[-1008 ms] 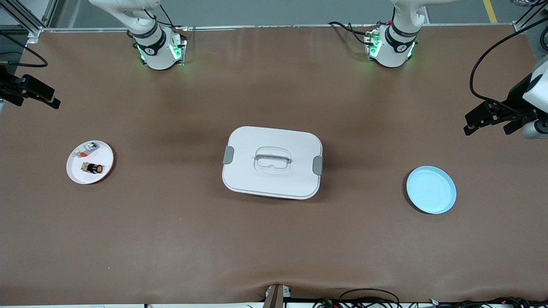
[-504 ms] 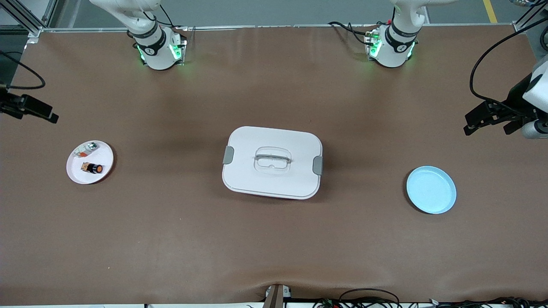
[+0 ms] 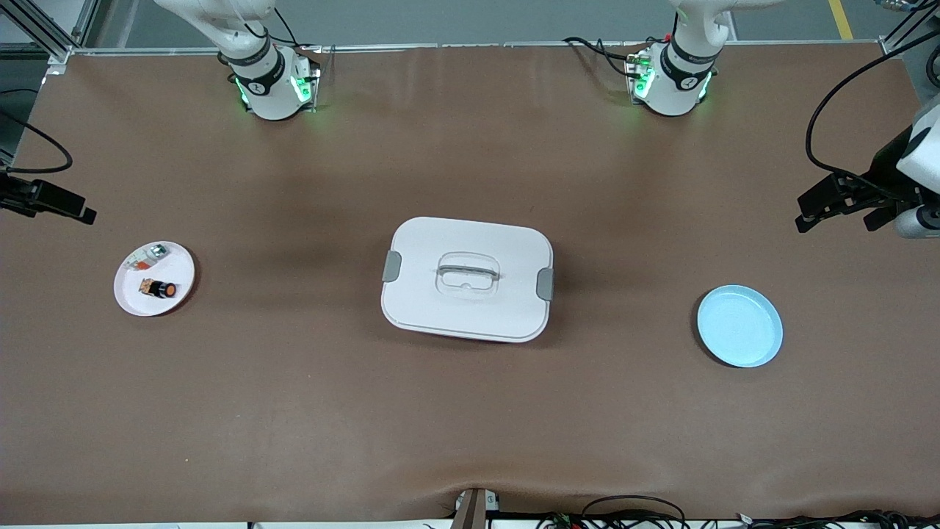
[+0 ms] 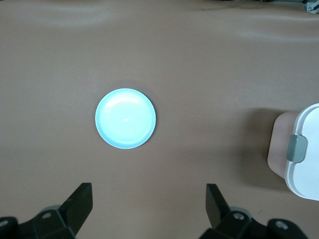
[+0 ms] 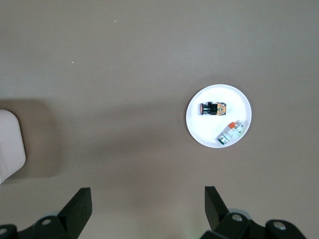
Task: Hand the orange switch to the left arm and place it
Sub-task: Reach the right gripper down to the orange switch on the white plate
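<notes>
we see the right gripper [image 3: 70,208] lower at the frame's left edge than before, jaws spread, empty; left gripper [image 3: 830,206] unmoved at right edge, spread; orange switch [image 3: 159,289] untouched.

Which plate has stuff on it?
The white plate at the right arm's end. It holds the switch and a clear part; the blue plate is bare.

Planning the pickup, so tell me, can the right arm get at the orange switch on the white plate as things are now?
Probably yes. The orange switch lies uncovered on the white plate at the right arm's end of the table, and the open right gripper is up nearby with nothing between; the box stands well aside.
</notes>
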You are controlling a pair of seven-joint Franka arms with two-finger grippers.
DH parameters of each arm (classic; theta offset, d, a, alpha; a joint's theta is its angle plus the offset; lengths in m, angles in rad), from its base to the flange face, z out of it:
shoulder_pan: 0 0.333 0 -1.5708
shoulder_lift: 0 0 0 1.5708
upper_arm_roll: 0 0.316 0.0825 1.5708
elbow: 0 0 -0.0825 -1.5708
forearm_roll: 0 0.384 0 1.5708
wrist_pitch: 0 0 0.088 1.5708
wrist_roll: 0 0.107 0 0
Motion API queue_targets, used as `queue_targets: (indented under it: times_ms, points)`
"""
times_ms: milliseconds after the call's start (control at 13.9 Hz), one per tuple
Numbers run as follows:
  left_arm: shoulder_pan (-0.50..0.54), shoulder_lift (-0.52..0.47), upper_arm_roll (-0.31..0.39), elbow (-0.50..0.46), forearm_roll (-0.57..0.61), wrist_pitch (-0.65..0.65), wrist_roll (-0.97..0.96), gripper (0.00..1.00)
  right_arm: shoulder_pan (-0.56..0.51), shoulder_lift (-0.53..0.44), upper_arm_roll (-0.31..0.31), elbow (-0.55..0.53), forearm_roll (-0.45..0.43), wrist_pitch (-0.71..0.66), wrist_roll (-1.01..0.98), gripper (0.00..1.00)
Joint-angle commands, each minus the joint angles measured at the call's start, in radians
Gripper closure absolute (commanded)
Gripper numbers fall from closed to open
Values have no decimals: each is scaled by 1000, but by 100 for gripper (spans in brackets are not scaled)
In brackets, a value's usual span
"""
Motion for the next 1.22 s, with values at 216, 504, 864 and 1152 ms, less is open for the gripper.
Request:
queue_targets:
  times_ms: [216,504,864,1152]
  points:
    - [5,-2,-3,9,2,-15,23,0,-79,17,11,-131,5,99,-17,0]
    - [5,-3,-3,9,2,-15,23,0,-97,-9,11,-309,5,252,-28,0]
    - [5,-2,-3,9,2,-15,25,0,-130,-10,11,-536,3,529,-68,0]
    - [5,-2,-3,9,1,-15,25,0,-180,42,11,-621,3,722,-124,0]
